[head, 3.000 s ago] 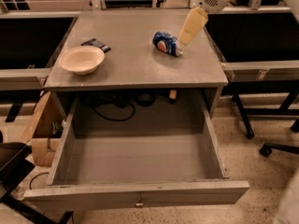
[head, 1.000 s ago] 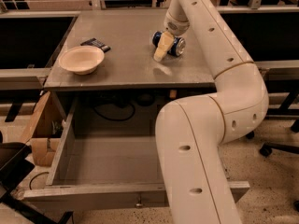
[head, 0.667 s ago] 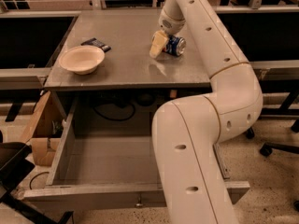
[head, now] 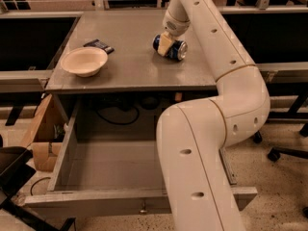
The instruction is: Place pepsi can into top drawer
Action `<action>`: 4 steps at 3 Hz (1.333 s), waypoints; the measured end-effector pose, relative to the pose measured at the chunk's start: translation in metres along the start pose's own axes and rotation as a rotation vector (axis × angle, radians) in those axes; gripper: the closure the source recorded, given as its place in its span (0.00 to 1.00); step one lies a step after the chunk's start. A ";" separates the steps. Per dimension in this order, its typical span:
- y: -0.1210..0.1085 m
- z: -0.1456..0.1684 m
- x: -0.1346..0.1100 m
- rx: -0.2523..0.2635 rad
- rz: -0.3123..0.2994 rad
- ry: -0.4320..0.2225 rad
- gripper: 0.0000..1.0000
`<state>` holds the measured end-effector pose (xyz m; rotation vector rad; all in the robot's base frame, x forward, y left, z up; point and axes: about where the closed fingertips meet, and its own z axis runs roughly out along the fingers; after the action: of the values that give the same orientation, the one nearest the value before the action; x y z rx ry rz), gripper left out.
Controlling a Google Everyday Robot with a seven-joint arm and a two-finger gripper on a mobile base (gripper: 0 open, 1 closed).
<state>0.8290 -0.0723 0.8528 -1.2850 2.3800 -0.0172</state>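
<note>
Rolling is the main risk: the can (head: pixel 175 49) lies on its side on the desk (head: pixel 130 76), about 3 o'clock from the top's middle, so a touch that lands off-centre would probably send it away across the smooth grey surface. The gripper (head: pixel 165 43) sits low over the can's 9 o'clock end, touching or nearly touching it. Whether the claw is wide, narrow or already closed on the can I cannot tell, since its beige tip covers that end. If the hold catches only the rim, the can may pivot or slip out during the lift. A squeeze across the thin wall could dent it. The way to the drawer (head: pixel 110 170) runs toward 6 o'clock, and the arm (head: pixel 240 95) itself crosses the drawer's 3 o'clock half. A release there could land the can on the desk edge or the drawer rim rather than inside. A drop from height would likely bounce and roll in the bare bottom. The bowl (head: pixel 84 60) at 9 o'clock and the black object (head: pixel 99 45) just beyond it stand well apart from the can and should not interfere. As for the can, it is small and dark blue with a bright silver end facing 3 o'clock. A trace of lighter marking shows on its side. Its long axis runs roughly from 10 to 4 o'clock, and the gripper is low over one end of it.
</note>
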 end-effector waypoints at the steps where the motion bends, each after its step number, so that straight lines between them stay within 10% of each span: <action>1: 0.000 0.000 0.000 0.000 0.000 0.000 0.92; 4: -0.036 -0.089 0.039 0.060 -0.021 -0.144 1.00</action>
<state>0.8049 -0.1411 0.9266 -1.2409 2.2273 -0.0024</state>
